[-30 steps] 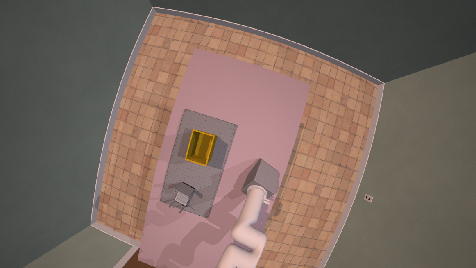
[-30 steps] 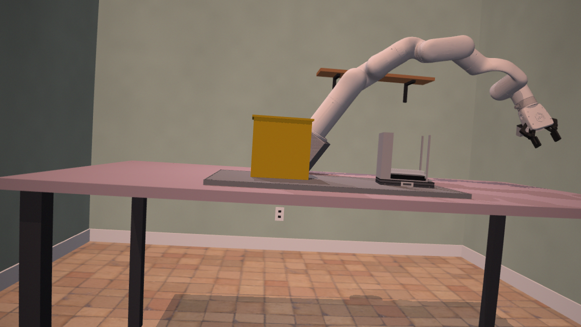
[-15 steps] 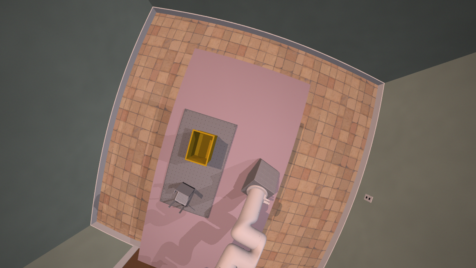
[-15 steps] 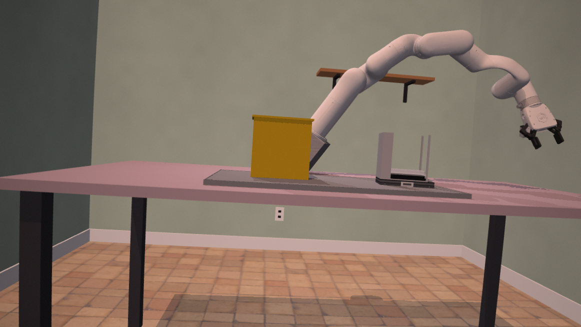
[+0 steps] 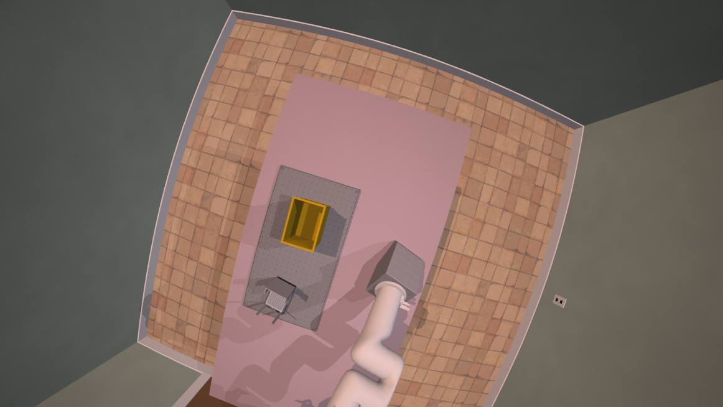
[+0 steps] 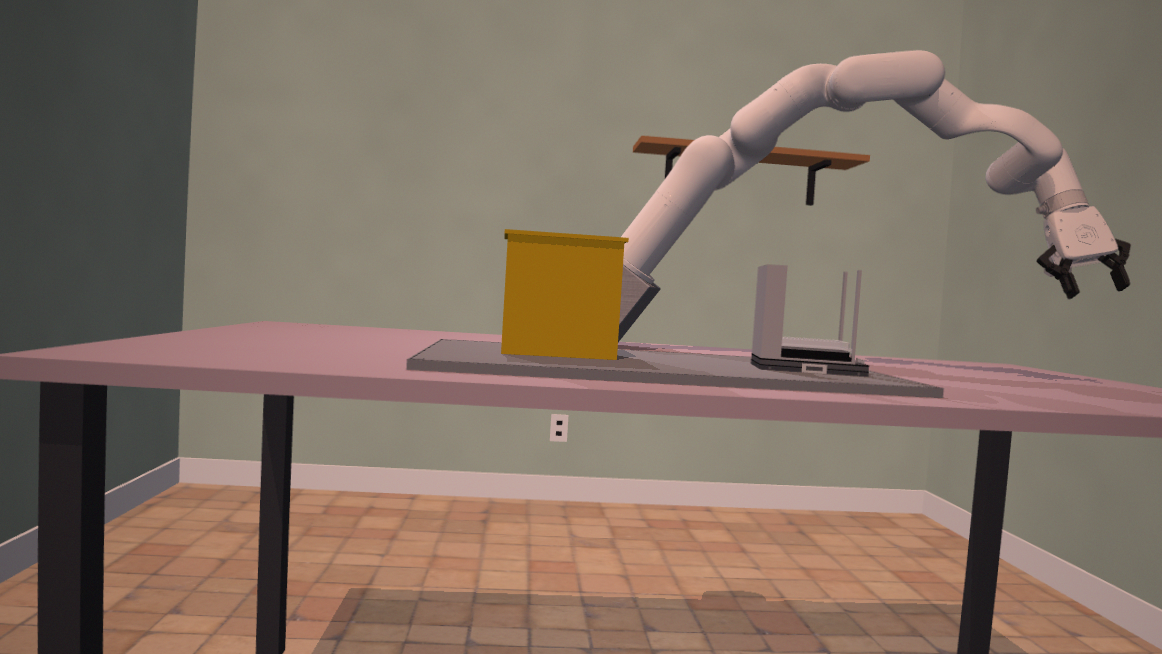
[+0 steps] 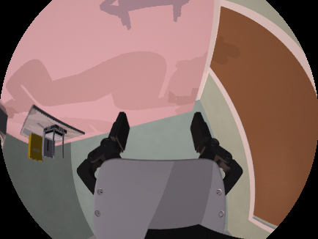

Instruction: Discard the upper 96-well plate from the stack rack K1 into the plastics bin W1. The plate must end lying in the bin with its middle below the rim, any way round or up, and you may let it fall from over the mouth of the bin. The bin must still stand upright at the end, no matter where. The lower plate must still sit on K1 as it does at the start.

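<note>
Room enclosed by plain walls: grey-green wall (image 6: 365, 162) behind the table, a darker grey-green wall (image 6: 89, 162) on the left side of the exterior view. Pale baseboard (image 6: 569, 487) runs along the foot of the walls. Floor (image 6: 528, 560) of terracotta tiles in mixed orange and tan shades. Pink-topped table (image 6: 243, 357) on black legs (image 6: 71, 503), long and rectangular from above. Brown wooden wall shelf (image 6: 821, 155) on black brackets (image 6: 813, 182), mounted high on the back wall. White wall socket (image 6: 558, 427) low on the back wall. Soft shadows fall across the table top.
</note>
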